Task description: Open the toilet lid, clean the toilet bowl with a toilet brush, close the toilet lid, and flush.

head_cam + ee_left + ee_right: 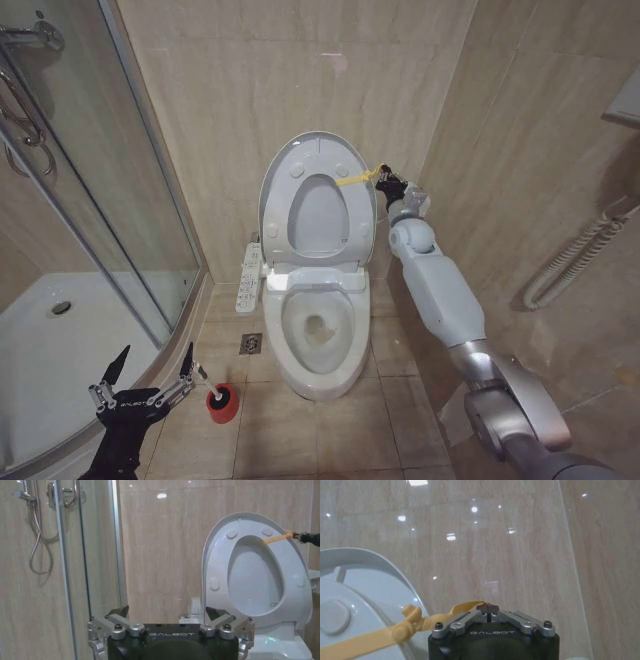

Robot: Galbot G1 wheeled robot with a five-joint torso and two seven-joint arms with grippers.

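1. Standing upright against the tiled wall, the toilet lid [312, 205] is seen at the centre of the head view, with the ring seat raised against it.
2. A yellow tie [357, 180] at the lid's right rim is pinched by the closed jaws of the right gripper [381, 176].
3. Below the lid, the toilet bowl [318, 330] is left uncovered.
4. At lower left, the left gripper [150, 375] is held with jaws spread wide, just beside the red brush holder [222, 401].
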